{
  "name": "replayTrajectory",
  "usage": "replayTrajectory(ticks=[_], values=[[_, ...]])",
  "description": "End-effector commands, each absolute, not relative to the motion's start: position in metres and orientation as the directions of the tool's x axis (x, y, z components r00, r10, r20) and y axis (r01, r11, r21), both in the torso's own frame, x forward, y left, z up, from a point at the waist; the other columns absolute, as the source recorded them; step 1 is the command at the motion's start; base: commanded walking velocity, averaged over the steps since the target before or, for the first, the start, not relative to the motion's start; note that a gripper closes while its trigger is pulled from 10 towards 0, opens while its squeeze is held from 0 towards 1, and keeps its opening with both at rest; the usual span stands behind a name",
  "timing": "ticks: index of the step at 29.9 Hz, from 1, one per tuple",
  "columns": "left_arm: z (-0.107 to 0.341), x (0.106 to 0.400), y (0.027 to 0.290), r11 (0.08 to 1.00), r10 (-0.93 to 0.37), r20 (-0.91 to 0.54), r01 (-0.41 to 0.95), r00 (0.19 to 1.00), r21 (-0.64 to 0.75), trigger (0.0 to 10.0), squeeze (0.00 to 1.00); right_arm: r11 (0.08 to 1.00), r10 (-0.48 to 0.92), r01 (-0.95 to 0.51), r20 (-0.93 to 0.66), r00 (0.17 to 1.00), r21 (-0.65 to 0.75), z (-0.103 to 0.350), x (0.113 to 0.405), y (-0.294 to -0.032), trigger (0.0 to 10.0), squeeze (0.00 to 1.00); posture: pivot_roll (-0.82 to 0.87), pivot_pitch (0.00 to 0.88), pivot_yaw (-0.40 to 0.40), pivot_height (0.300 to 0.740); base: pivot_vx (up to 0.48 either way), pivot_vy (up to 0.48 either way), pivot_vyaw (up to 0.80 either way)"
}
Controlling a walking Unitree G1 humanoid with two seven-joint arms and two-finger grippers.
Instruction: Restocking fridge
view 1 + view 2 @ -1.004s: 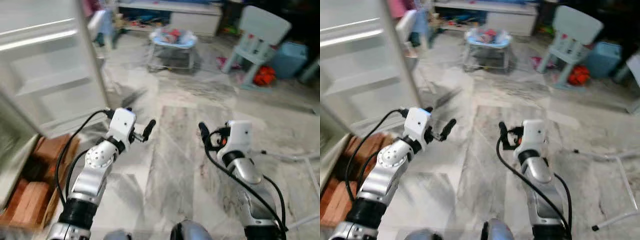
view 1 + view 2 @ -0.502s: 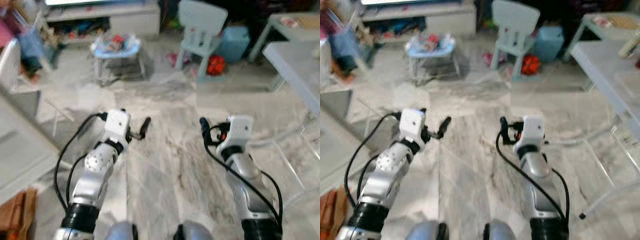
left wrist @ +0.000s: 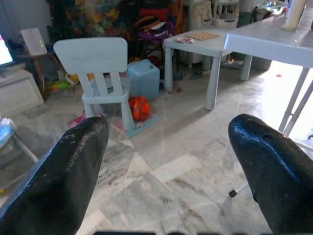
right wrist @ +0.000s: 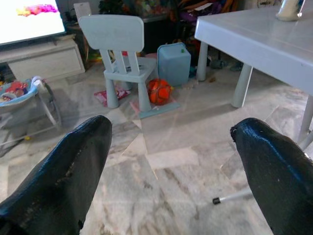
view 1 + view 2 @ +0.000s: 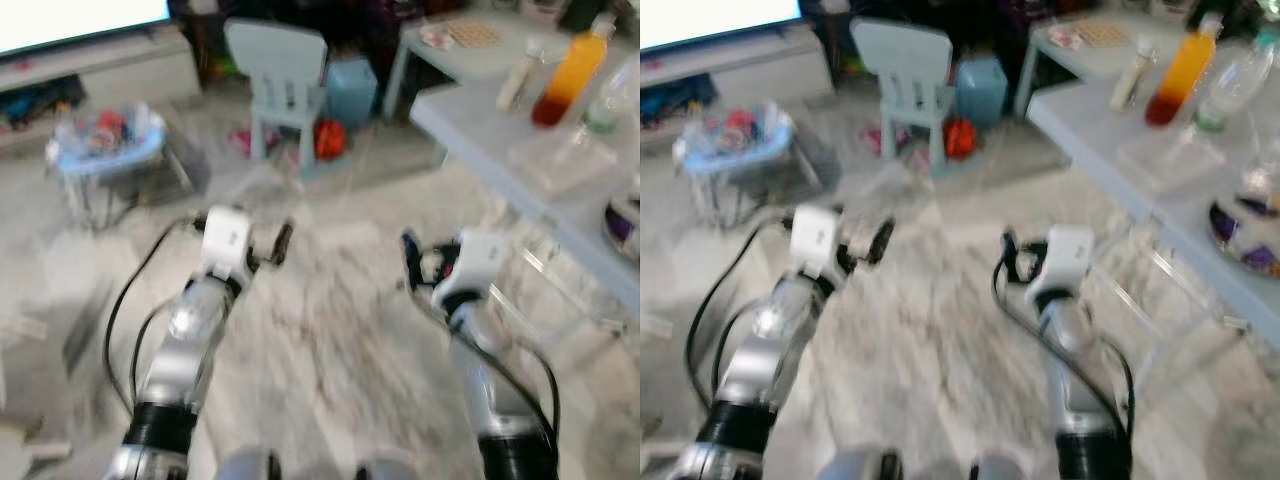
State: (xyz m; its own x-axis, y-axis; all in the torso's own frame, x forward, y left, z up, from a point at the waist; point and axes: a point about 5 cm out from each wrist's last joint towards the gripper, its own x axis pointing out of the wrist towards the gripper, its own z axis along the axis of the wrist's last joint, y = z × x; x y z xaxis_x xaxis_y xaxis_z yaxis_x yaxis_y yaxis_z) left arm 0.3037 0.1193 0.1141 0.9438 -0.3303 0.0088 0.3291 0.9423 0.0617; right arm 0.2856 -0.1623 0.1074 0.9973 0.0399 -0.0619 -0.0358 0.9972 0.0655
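Turned from the fridge toward the drinks

Both the left end effector (image 5: pixel 268 250) and right end effector (image 5: pixel 418 262) hang spread apart and empty over marble floor (image 5: pixel 330 350); the view has swung, and an orange bottle (image 5: pixel 566 70) now stands near the tabletop (image 5: pixel 1110 110) edge, likely the next stock to fetch.

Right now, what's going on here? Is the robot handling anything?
Nothing is being handled. Both arms are held out in front over the marble floor, with the left gripper and right gripper open and empty. Off to the robot's right stands a white table carrying an orange bottle and a clear bottle. Ahead is a pale blue child's chair. The head views are blurred.
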Motion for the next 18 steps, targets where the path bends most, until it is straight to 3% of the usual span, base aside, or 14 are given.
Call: replayTrajectory(ticks=[1,9,18], values=[[0.1113,0.2997,0.1117,0.930,-0.357,0.003,0.355,0.934,0.089,10.0,0.00,0.998,0.015,-0.010,-0.072,0.997,0.065,0.1048,0.2849,-0.1675,10.0,0.00,0.02,0.066,0.002,0.740,0.382,0.000,0.00],[0.1112,0.2984,0.1087,0.924,-0.372,0.012,0.370,0.928,0.097,10.0,0.00,0.998,-0.004,0.010,-0.089,0.996,0.068,0.1013,0.2835,-0.1674,10.0,0.00,0.02,0.069,0.003,0.740,0.048,0.000,-0.68],[0.1123,0.2969,0.1080,0.919,-0.387,0.022,0.383,0.922,0.095,10.0,0.00,0.997,-0.006,0.012,-0.089,0.996,0.073,0.1002,0.2821,-0.1656,10.0,0.00,0.02,0.072,0.002,0.740,0.316,0.000,-0.77]])
